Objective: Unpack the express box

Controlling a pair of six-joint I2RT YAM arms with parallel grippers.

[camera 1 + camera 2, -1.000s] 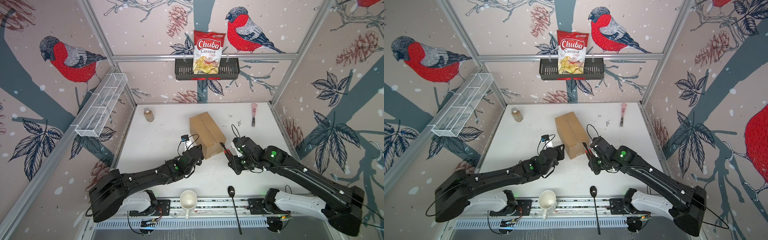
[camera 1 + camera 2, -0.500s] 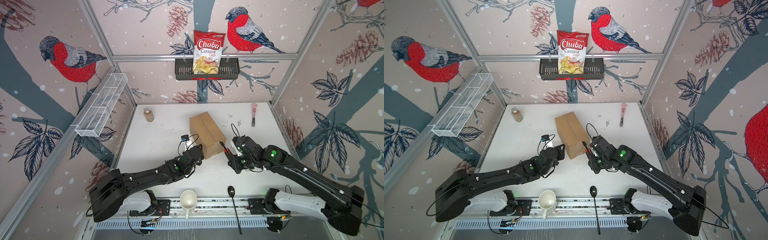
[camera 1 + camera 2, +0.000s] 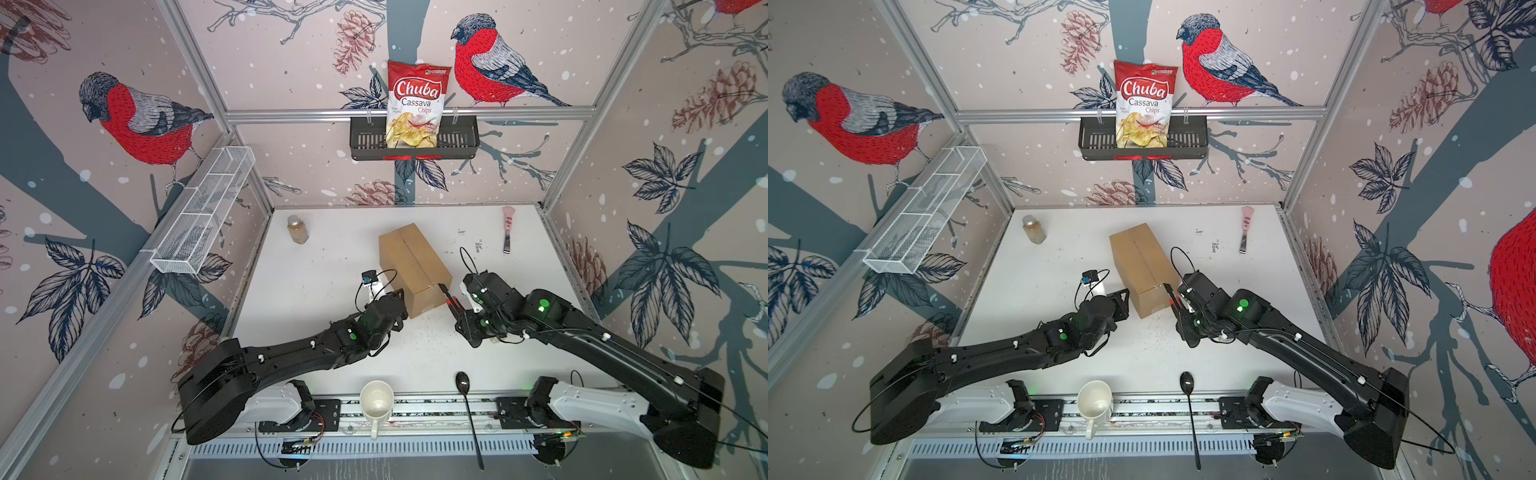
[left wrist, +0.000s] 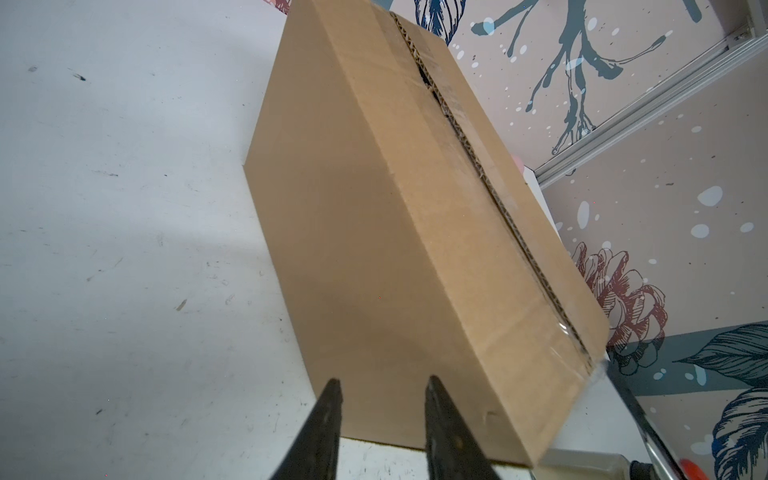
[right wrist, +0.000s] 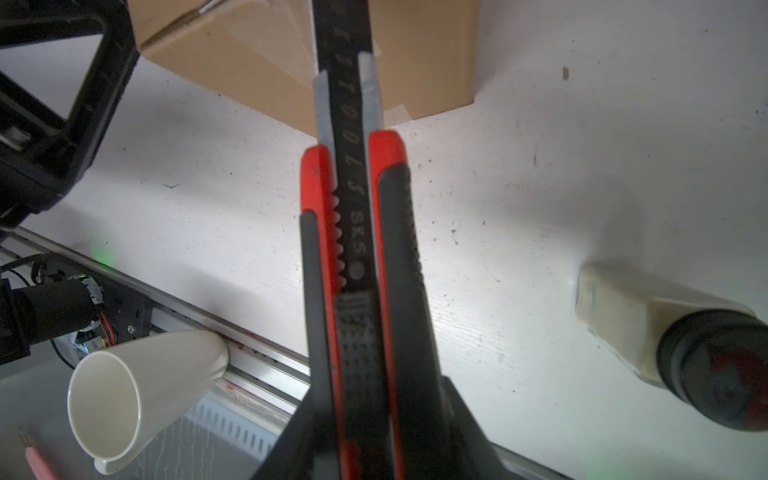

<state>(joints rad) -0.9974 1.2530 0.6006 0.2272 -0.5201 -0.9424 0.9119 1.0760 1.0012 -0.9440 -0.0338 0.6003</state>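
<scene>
Cardboard express box (image 3: 413, 266) taped; right tool (image 3: 458, 312) clamps red knife (image 5: 357, 232); left tool (image 4: 383, 380) narrowly parted, empty.

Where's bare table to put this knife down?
Widest bare patch of table: left of the express box, between the jar and the left gripper. Another on the right, between the pink-handled tool and the right gripper holding the knife. Crowded: the box's near end, and the front edge by mug and spoon.
</scene>
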